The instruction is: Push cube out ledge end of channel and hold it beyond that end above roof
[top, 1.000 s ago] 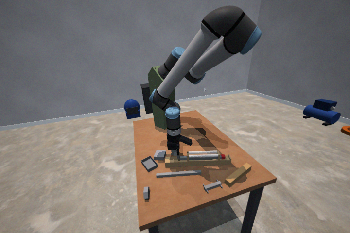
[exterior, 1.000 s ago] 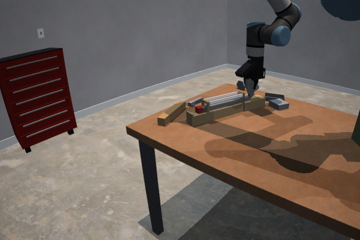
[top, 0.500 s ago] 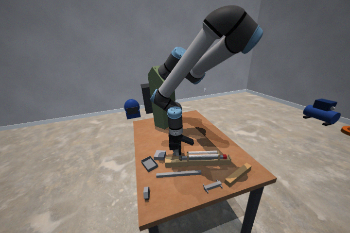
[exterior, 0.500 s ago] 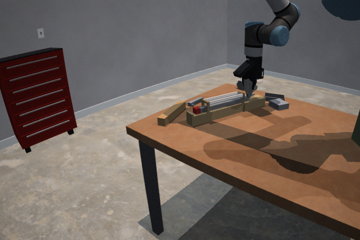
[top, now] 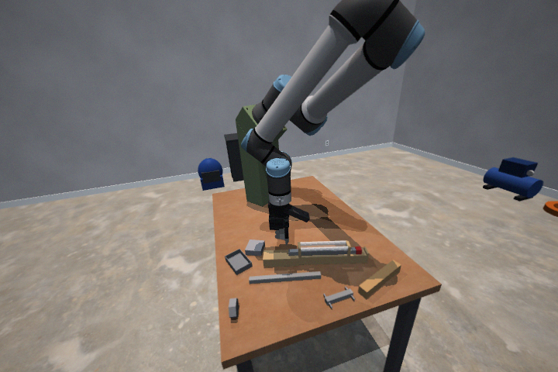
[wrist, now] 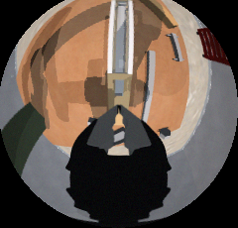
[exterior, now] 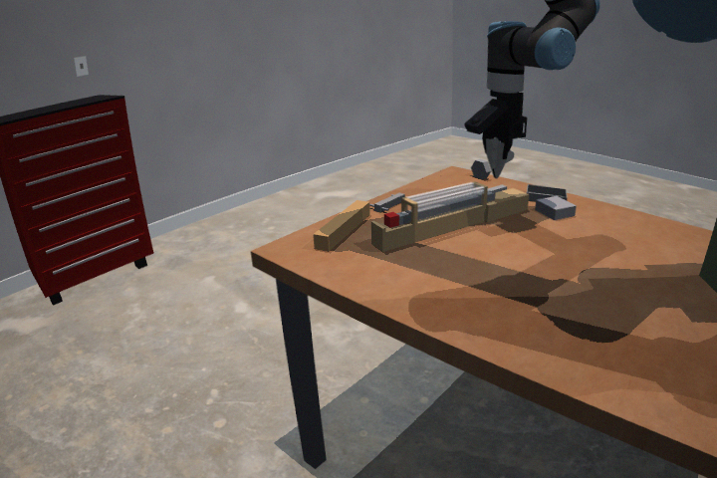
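The tan channel (top: 315, 260) (exterior: 438, 222) (wrist: 120, 35), with a pale barred roof, lies across the middle of the table. The red cube (top: 357, 250) (exterior: 391, 219) sits on the short ledge at one end, just outside the roof and behind the raised lip. A grey stick (top: 293, 251) (exterior: 497, 188) (wrist: 119, 86) pokes out of the opposite end. My gripper (top: 282, 239) (exterior: 497, 168) (wrist: 119, 105) is shut and empty. It hangs a little above that opposite end, over the stick's outer tip and clear of it.
On the table lie a long grey bar (top: 284, 277), a tan block (top: 380, 277) (exterior: 342, 225), a grey tray (top: 238, 261), a grey block (top: 254, 246) (exterior: 556, 207), a small grey block (top: 232, 307) and a grey I-shaped piece (top: 339, 297). The green pedestal (top: 251, 175) stands at the back.
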Motion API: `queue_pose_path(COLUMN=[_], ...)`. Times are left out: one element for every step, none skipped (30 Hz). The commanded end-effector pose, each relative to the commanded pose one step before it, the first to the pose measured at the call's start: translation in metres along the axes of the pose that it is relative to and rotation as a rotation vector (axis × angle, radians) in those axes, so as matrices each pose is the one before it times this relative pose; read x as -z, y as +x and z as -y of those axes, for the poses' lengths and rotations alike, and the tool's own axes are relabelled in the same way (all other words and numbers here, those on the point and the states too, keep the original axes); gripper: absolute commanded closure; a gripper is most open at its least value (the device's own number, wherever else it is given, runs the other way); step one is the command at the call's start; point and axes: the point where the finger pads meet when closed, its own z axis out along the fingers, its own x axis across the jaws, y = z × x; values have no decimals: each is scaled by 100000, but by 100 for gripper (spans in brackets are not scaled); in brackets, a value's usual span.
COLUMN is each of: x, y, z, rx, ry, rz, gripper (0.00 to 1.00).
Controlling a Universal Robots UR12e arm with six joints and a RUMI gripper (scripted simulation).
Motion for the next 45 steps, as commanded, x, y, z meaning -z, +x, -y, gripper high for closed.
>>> queue_pose_path(x=[1937,9,0,0,0,0,0,0,0,0,0,0,0,0,0,0,0,0,0,0,0,0,0,0,0,0,0,0,0,0,0,0,0,0,0,0,-2,-12,-30,-53,-79,0,0,-104,-125], y=[35,0,0,0,0,0,0,0,0,0,0,0,0,0,0,0,0,0,0,0,0,0,0,0,0,0,0,0,0,0,0,0,0,0,0,0,2,12,31,55,82,0,0,109,134], z=[-2,0,0,0,0,0,0,0,0,0,0,0,0,0,0,0,0,0,0,0,0,0,0,0,0,0,0,0,0,0,0,0,0,0,0,0,10,69,174,315,483,0,0,670,867], rx=[71,0,0,0,0,0,0,0,0,0,0,0,0,0,0,0,0,0,0,0,0,0,0,0,0,0,0,0,0,0,0,0,0,0,0,0,1,5,14,24,36,0,0,49,60], ry=[6,0,0,0,0,0,0,0,0,0,0,0,0,0,0,0,0,0,0,0,0,0,0,0,0,0,0,0,0,0,0,0,0,0,0,0,-2,-14,-36,-65,-97,0,0,-129,-159], rz=[146,0,0,0,0,0,0,0,0,0,0,0,0,0,0,0,0,0,0,0,0,0,0,0,0,0,0,0,0,0,0,0,0,0,0,0,3,19,49,86,126,0,0,164,193], gripper=[100,100,100,100,100,100,100,100,100,100,100,100,100,100,100,100,100,100,100,100,100,100,100,100,100,100,100,100,100,100,100,100,100,100,100,100,100,100,100,100,100,100,100,100,100])
